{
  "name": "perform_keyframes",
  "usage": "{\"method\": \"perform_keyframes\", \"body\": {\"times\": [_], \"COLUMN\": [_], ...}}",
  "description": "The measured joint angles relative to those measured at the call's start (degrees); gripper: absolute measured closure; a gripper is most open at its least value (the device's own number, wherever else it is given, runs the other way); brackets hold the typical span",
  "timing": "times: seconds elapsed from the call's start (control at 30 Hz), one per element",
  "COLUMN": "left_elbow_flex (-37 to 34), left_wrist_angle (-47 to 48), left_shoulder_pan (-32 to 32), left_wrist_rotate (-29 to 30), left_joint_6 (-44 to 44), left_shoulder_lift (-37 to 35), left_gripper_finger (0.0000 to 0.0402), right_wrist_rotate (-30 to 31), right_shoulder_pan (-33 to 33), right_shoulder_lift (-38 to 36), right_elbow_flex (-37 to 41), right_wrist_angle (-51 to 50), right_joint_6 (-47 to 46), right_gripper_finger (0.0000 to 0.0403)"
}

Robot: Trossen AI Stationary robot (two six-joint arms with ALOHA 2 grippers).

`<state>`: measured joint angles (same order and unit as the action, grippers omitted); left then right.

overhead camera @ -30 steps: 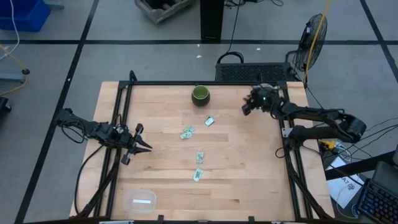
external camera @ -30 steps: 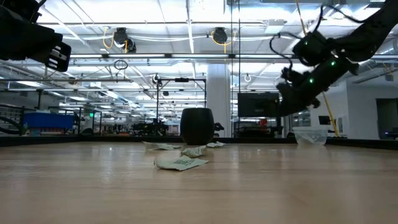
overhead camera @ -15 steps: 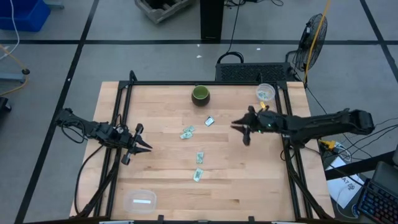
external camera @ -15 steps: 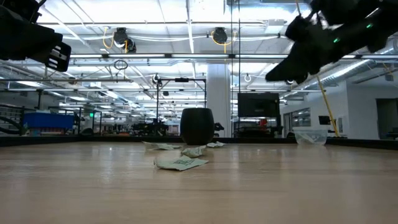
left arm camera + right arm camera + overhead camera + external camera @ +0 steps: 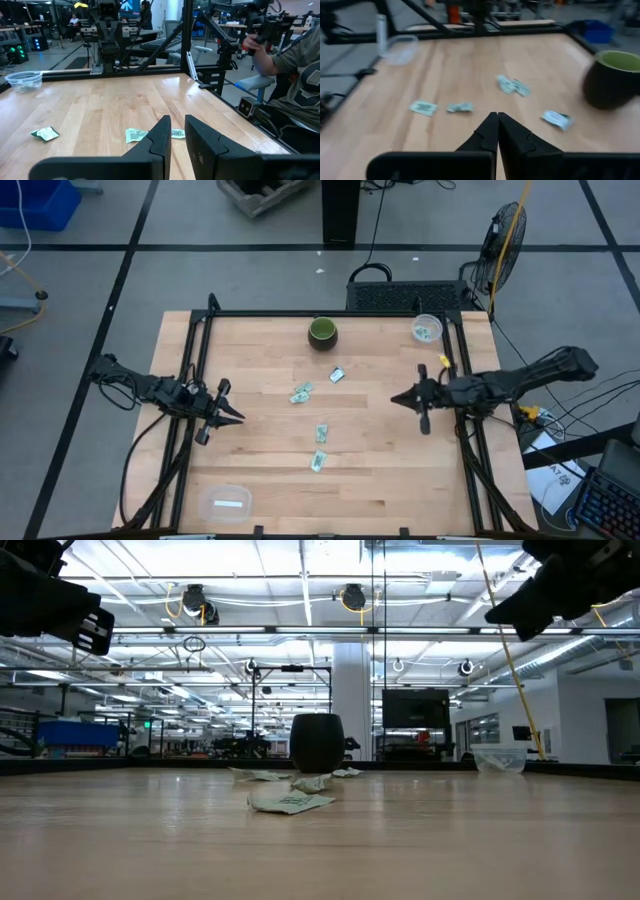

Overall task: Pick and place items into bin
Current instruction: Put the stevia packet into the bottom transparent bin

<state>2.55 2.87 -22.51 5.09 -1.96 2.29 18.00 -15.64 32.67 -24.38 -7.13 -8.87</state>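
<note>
Reaching in from the right edge of the bench (image 5: 380, 450), the right arm lies stretched almost level, its forearm crossing over the frame rail and its right tool (image 5: 403, 398) pointing toward the middle of the bench. Its own wrist view shows the two dark fingers (image 5: 496, 131) pressed together at the tips, closed on nothing. Ahead of that tool, well apart from it, five small pale green-and-white packets lie flat on the wood: one packet (image 5: 337, 375) nearest the dark green bowl (image 5: 322, 332), two touching packets beyond it, and two more (image 5: 322, 432) (image 5: 319, 462) farther off to the side. The bowl stands upright, off to one side of the tool's line. Behind the right tool, near the bench's far right corner, sits a small clear cup (image 5: 427, 329) with something pale green inside. The left arm waits at the opposite edge, bent at the elbow, its left tool (image 5: 226, 412) held above the wood and aimed inward; its fingers (image 5: 161, 137) stand slightly apart with a narrow gap between them, holding nothing. A clear shallow bin (image 5: 224, 502) rests at the near edge, to the side of the left tool, with one pale flat piece in it. A seated person (image 5: 295, 65) shows beyond the bench.
</note>
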Motion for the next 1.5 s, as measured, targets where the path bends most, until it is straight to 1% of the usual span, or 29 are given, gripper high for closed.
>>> {"method": "perform_keyframes", "body": {"times": [0.07, 0.1, 0.3, 0.53, 0.63, 0.8, 0.83, 0.9, 1.03, 1.13, 1.2, 1.33, 1.4, 1.5], "left_elbow_flex": [0.0, 0.0, 0.0, 0.0, 0.0, 0.0, 0.0, 0.0, 0.0, 0.0, 0.0, 0.0, 0.0, 0.0], "left_wrist_angle": [0.0, 0.0, 0.0, 0.0, 0.0, 0.0, 0.0, 0.0, 0.0, 0.0, 0.0, 0.0, 0.0, 0.0], "left_shoulder_pan": [0.0, 0.0, 0.0, 0.0, 0.0, 0.0, 0.0, 0.0, 0.0, 0.0, 0.0, 0.0, 0.0, 0.0], "left_wrist_rotate": [0.0, 0.0, 0.0, 0.0, 0.0, 0.0, 0.0, 0.0, 0.0, 0.0, 0.0, 0.0, 0.0, 0.0], "left_joint_6": [0.0, 0.0, 0.0, 0.0, 0.0, 0.0, 0.0, 0.0, 0.0, 0.0, 0.0, 0.0, 0.0, 0.0], "left_shoulder_lift": [0.0, 0.0, 0.0, 0.0, 0.0, 0.0, 0.0, 0.0, 0.0, 0.0, 0.0, 0.0, 0.0, 0.0], "left_gripper_finger": [0.0339, 0.0339, 0.0339, 0.0339, 0.0339, 0.0339, 0.0339, 0.0339, 0.0339, 0.0339, 0.0339, 0.0339, 0.0339, 0.0339], "right_wrist_rotate": [3.1, 3.6, 1.5, 1.4, 1.3, -0.4, -1.4, -3.1, -3.1, -3.2, -3.3, -3.0, -2.3, 2.3], "right_shoulder_pan": [-1.5, -2.1, -4.8, -5.5, -5.5, -5.5, -5.5, -5.5, -5.4, -5.4, -5.4, -5.4, -5.4, -5.4], "right_shoulder_lift": [-2.3, -3.3, -9.9, -19.1, -23.7, -29.5, -30.3, -31.1, -31.5, -31.5, -31.5, -31.5, -31.5, -31.5], "right_elbow_flex": [0.0, 0.0, 0.0, 0.3, 2.8, 7.4, 8.5, 10.8, 15.0, 17.7, 18.5, 18.7, 18.7, 18.7], "right_wrist_angle": [-3.0, -4.0, -7.0, -13.9, -12.9, -2.7, -1.9, -1.3, 0.7, 4.8, 6.5, 6.7, 7.2, 8.2], "right_joint_6": [0.0, 0.2, 2.0, 3.2, 4.4, 4.0, 4.4, 5.2, 5.3, 5.3, 5.9, 7.3, 8.9, 9.5], "right_gripper_finger": [0.0402, 0.0402, 0.0402, 0.0402, 0.0402, 0.0403, 0.0403, 0.0403, 0.0403, 0.0403, 0.0403, 0.0403, 0.0403, 0.0403]}}
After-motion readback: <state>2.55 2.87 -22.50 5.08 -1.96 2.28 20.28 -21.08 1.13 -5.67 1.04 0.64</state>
